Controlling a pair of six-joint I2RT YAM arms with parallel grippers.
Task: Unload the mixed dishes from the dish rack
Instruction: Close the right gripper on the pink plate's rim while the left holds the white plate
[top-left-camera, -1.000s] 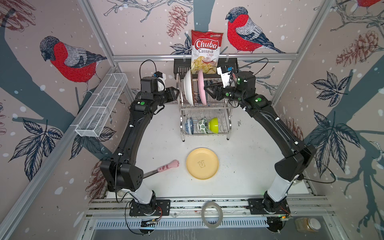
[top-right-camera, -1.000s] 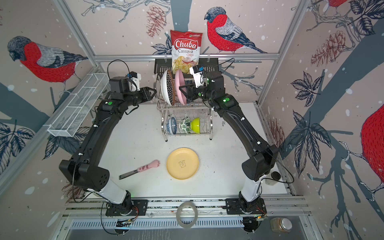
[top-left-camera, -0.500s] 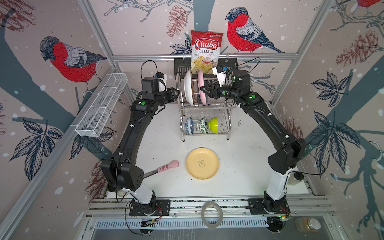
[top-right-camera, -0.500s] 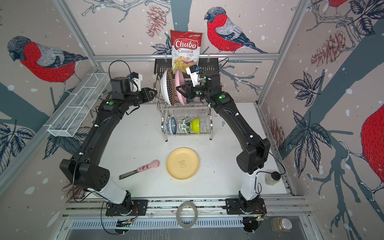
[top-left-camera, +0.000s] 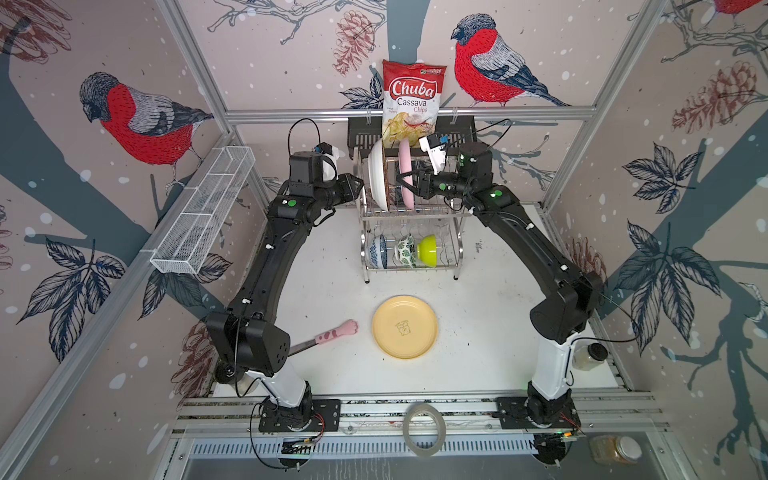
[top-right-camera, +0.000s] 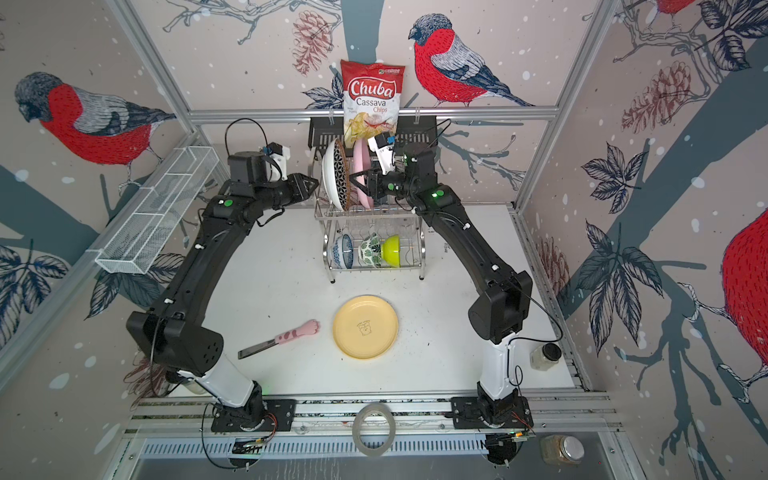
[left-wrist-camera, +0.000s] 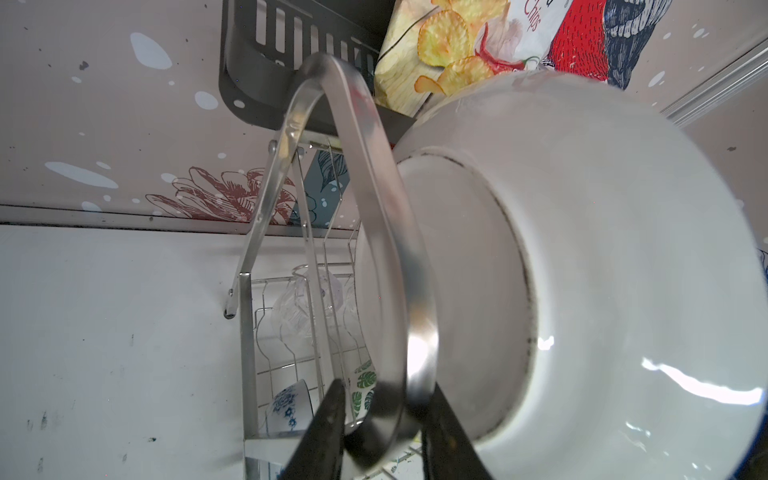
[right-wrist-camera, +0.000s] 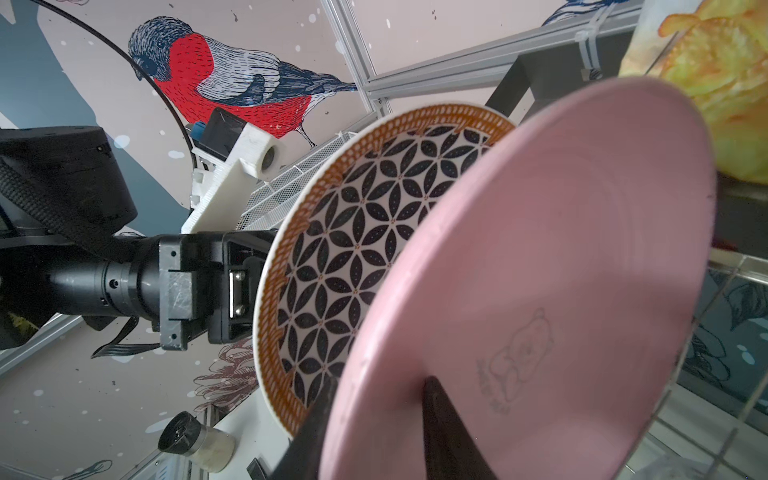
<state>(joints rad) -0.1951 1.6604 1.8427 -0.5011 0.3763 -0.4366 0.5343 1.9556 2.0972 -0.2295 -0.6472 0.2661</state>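
Observation:
The dish rack (top-left-camera: 411, 216) stands at the back of the table. Upright in its upper tier are a white plate (top-left-camera: 376, 178) with a geometric face (top-right-camera: 341, 178) and a pink plate (top-left-camera: 405, 166). My left gripper (left-wrist-camera: 386, 384) is closing on the rack's arched steel handle (left-wrist-camera: 390, 249), beside the white plate (left-wrist-camera: 602, 249). My right gripper (right-wrist-camera: 380, 378) is closing on the pink plate's (right-wrist-camera: 540, 249) rim, one finger on each face. The lower tier holds a blue-floral bowl (top-left-camera: 378, 251), a green-leaf bowl (top-left-camera: 405, 251), a lime bowl (top-left-camera: 428, 250) and a clear glass (left-wrist-camera: 307, 307).
A yellow plate (top-left-camera: 404, 326) and a pink cat-paw utensil (top-left-camera: 332, 334) lie on the table in front of the rack. A chips bag (top-left-camera: 411, 99) stands in the black wall basket (top-left-camera: 361, 135) just behind it. A white mesh basket (top-left-camera: 203, 212) hangs on the left wall.
My right gripper has slid left over the pink plate's rim and its jaws are closing on it. The left jaws have narrowed onto the rack handle; that arm has barely moved.

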